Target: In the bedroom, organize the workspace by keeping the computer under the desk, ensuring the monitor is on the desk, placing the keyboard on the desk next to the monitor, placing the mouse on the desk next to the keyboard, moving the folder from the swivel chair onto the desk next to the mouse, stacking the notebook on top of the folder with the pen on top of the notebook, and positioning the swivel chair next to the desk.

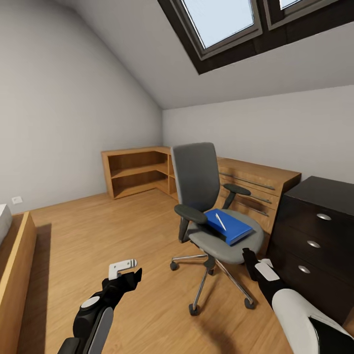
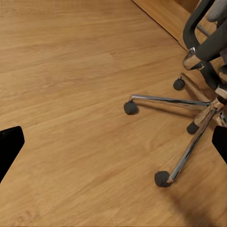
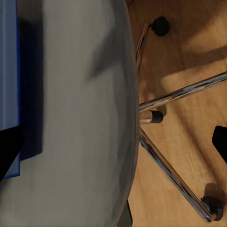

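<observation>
The grey swivel chair (image 1: 197,183) stands mid-room on the wood floor. On its seat (image 3: 85,118) lies the blue folder (image 1: 230,226), with the pale pen (image 1: 221,221) on top. My right gripper (image 1: 250,256) is open just above the seat's near edge, beside the folder (image 3: 10,71). My left gripper (image 1: 129,273) is open and empty, high over the floor to the left of the chrome chair base (image 2: 189,101). The desk, monitor, keyboard, mouse, computer and notebook are out of view.
A black drawer unit (image 1: 314,236) with silver knobs stands close to the right of the chair. Low light-wood shelving (image 1: 140,172) runs along the far wall and corner. A wooden bed frame (image 1: 14,265) is at the left edge. Bare floor (image 1: 108,226) lies between.
</observation>
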{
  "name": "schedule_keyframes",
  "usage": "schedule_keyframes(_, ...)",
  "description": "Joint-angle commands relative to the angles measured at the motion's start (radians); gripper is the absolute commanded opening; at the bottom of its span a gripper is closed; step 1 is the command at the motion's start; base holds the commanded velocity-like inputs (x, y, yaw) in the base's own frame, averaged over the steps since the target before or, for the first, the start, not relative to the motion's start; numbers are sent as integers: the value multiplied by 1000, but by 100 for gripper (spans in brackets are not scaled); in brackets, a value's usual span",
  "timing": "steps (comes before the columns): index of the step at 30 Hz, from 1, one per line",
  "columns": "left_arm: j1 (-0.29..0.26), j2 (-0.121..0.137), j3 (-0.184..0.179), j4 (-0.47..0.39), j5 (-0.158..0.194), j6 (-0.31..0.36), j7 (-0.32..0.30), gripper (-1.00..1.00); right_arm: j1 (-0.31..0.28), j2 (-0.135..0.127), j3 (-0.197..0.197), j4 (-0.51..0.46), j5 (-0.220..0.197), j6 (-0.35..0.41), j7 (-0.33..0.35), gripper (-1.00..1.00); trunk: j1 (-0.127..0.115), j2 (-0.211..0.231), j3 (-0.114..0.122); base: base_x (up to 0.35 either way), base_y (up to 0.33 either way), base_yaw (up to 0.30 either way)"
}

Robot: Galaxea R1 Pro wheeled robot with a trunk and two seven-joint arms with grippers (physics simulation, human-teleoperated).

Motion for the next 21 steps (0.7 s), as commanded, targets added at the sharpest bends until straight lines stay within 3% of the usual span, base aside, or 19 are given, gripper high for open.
schedule_keyframes(1, -1, 0, -1, -2, 11, 4, 9, 100, 0, 0, 1, -1, -10, 0, -4, 100, 0, 0, -1, 1, 0, 0)
schedule_keyframes(13, -1, 0, -1, -6, 11, 4, 10, 100, 0, 0, 0, 1, -11, 0, -4, 100, 46, -84, -39, 0, 0, 0)
schedule_keyframes(21, -1, 2, 3, -6, 11, 6, 10, 100, 0, 1, 0, 1, -11, 0, -3, 100, 46, -84, -39, 0, 0, 0)
